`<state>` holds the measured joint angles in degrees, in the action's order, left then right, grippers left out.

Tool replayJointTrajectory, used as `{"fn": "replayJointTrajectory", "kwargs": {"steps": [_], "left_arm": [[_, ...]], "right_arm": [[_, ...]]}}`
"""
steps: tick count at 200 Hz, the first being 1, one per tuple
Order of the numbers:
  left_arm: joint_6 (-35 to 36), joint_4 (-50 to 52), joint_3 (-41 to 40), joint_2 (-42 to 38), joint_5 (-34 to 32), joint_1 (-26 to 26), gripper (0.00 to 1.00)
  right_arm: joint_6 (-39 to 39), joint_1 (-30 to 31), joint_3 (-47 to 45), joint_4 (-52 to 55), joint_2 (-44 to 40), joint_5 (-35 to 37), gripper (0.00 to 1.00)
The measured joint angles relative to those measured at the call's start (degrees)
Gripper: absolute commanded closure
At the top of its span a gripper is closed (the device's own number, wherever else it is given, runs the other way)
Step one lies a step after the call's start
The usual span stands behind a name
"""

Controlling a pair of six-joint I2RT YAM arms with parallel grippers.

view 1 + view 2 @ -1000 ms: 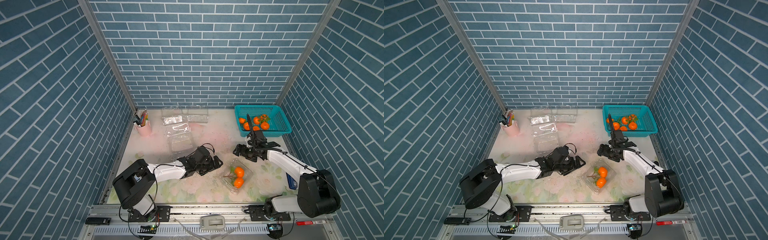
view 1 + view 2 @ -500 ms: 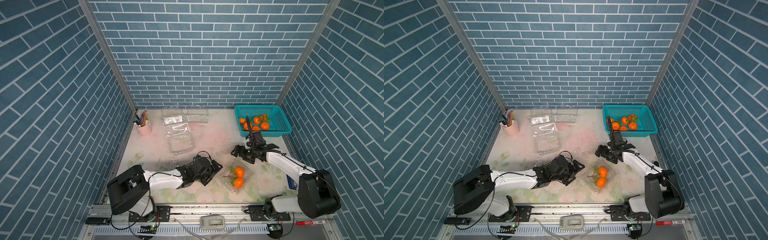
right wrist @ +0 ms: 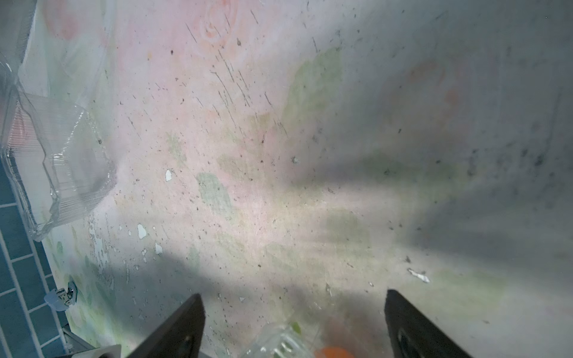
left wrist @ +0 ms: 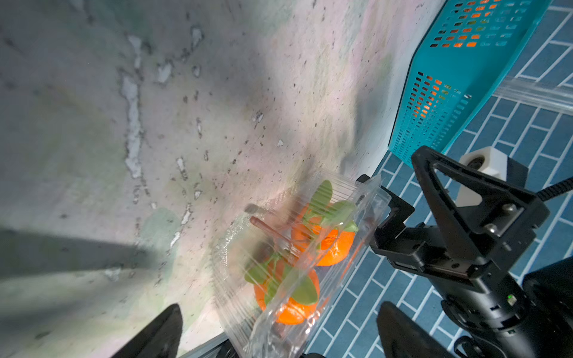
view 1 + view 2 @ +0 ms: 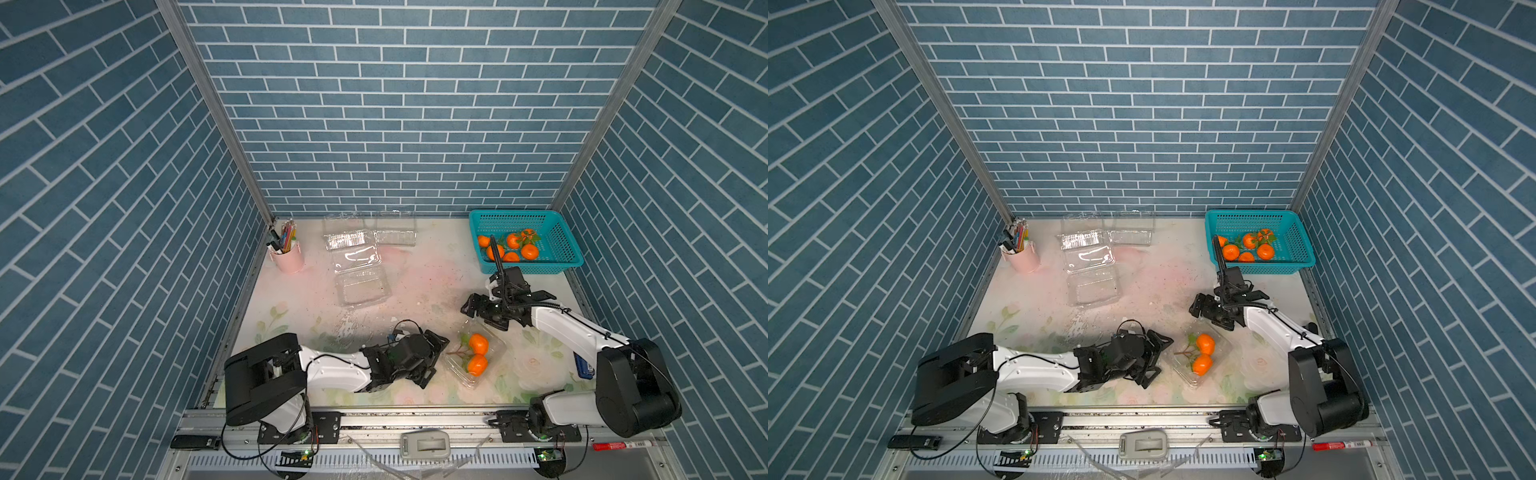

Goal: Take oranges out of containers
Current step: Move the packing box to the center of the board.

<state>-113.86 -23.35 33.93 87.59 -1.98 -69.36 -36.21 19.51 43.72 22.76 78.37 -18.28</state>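
Observation:
A clear container [image 5: 497, 343] lies at the front right of the mat with two twig-joined oranges [image 5: 479, 344] inside, seen in both top views [image 5: 1204, 344]. My left gripper [image 5: 435, 359] is open at its left end; in the left wrist view the container [image 4: 235, 248] and oranges [image 4: 333, 248] sit in the mouth of the open left gripper [image 4: 279, 336]. My right gripper [image 5: 480, 316] is open just behind the container's far end. In the right wrist view a corner of the container [image 3: 279, 344] shows between the fingers of the right gripper [image 3: 294, 330].
Three empty clear containers [image 5: 362, 284] [image 5: 346, 241] [image 5: 395, 237] lie at the back centre. A teal basket [image 5: 559, 259] at the back right holds several oranges [image 5: 514, 241]. A pink pen cup [image 5: 287, 259] stands at the back left. Brick walls close three sides.
My left gripper has swung toward the front and right, up to the container's left end. My right gripper has come a little nearer, toward the container's far end. Both stayed open.

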Motion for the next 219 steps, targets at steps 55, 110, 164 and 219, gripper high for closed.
{"fn": "replayJointTrajectory", "kwargs": {"steps": [55, 110, 164, 219], "left_arm": [[-4.1, -4.7, 0.2, 3.0, -2.6, -1.2, 0.00], [-5.0, -8.4, 0.4, 3.9, -5.6, -0.3, 0.01], [-4.2, -9.7, 2.7, 7.0, -5.3, 1.4, 0.01], [0.3, -9.1, 4.3, 7.0, -1.9, 10.6, 0.01]], "right_arm": [[-0.1, 0.2, 0.0, -0.9, 0.0, -0.6, 0.09], [-1.1, 0.3, 0.0, -1.3, 0.0, -2.2, 0.09], [-1.4, 0.3, 0.4, -1.5, 0.0, -2.8, 0.09], [-2.6, 0.3, 5.4, -2.3, 2.2, -2.8, 0.10]]}}
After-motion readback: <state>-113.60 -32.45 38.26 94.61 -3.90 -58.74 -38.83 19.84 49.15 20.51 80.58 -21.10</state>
